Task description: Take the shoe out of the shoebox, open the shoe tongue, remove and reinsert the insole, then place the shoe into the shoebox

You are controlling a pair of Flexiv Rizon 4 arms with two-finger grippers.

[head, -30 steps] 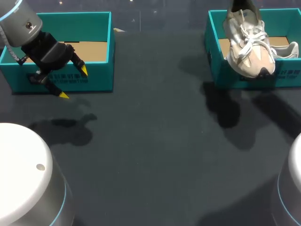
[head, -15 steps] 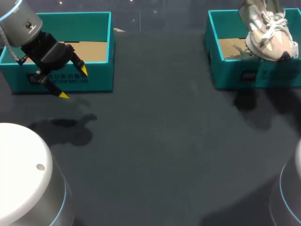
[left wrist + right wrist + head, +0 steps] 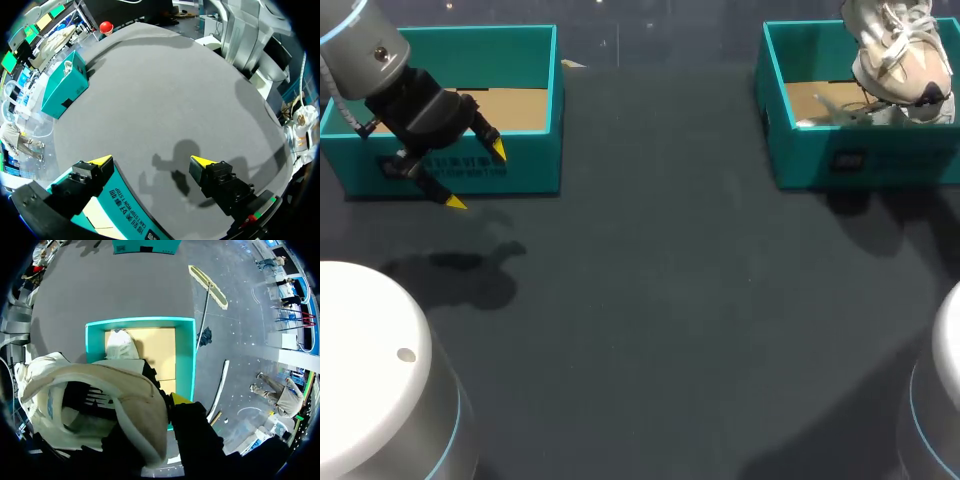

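Rightward went the shoe (image 3: 895, 60), held by the right pincer (image 3: 167, 405) above the shoebox (image 3: 865, 160) at upper right, whose front print is unreadable. Left pincer (image 3: 476, 176) stands wide open.

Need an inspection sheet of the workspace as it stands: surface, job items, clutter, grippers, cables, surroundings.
surface: dark table, only arm shadows on the open part.
job's things: shoe held by its collar over the right shoebox, not lying flat in it.
clutter: second teal box at the left; pale item on the right shoebox's cardboard floor, cannot tell what it is.
grippers: left gripper open, holding nothing, over the second teal box's front wall; right gripper shut on the shoe, one yellow tip showing.
cables: a ribbed one along the left arm to its gripper.
surroundings: nothing seen reaching over the table.
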